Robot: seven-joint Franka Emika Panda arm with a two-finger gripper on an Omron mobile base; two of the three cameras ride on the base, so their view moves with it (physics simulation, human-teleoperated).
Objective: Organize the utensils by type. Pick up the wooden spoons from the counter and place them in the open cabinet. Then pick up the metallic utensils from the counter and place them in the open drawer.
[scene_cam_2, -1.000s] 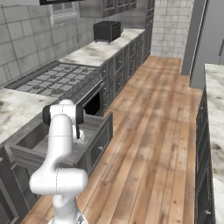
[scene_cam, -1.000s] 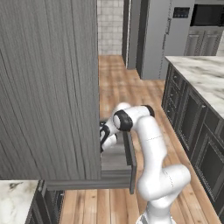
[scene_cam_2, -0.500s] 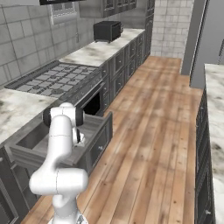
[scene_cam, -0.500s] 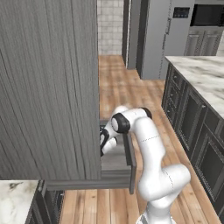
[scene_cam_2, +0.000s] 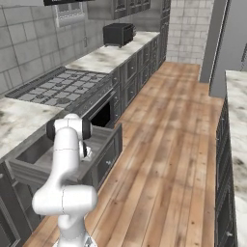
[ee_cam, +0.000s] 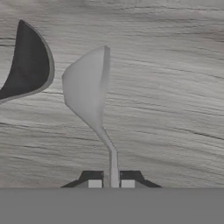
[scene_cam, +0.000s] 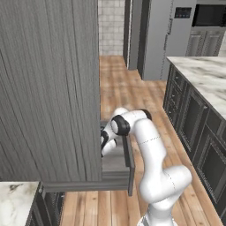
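Barely anything has moved since the earlier frame: the arm stays bent low into the open drawer point(scene_cam_2: 103, 140), with the gripper point(ee_cam: 111, 184) over the drawer floor.

Seen from the hand, the fingertips pinch the thin handle of a pale silvery spoon point(ee_cam: 87, 87), jaws almost closed; its bowl points to 12 o'clock above the grey wood grain. A darker spoon bowl point(ee_cam: 28, 61) lies at 10 o'clock. This looks like the metallic-utensil placing step; next, the jaws should part, then the arm lift clear.
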